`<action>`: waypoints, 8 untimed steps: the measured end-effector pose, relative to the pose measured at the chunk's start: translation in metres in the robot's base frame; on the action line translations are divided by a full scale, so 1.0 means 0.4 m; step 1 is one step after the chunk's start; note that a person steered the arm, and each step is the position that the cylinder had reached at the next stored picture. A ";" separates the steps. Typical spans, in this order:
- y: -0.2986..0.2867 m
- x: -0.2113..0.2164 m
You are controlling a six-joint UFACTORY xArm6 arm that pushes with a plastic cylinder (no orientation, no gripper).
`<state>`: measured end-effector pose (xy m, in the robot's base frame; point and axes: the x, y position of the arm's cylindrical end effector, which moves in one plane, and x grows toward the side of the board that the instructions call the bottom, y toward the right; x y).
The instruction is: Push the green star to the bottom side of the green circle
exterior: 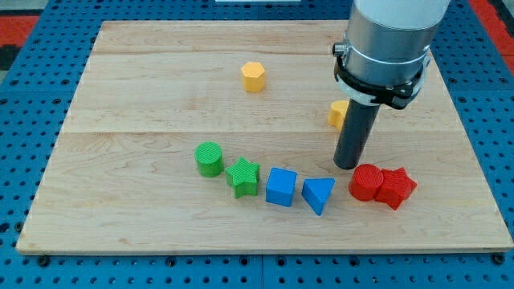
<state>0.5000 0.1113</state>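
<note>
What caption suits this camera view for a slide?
My tip hangs just behind and left of the red blocks, far right of the green star touching the green circle.

There is only one view, and it looks down at a slant from above the near edge of the pale wooden worktop, facing toward the far edge. It stands quite near: the board fills almost the whole width, with only strips of blue perforated base around it. The grey arm body is cut by the view's top.
</note>
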 end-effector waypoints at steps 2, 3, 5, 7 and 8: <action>-0.061 0.000; -0.093 0.000; -0.110 0.008; -0.164 0.047; -0.215 0.048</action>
<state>0.5190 0.0255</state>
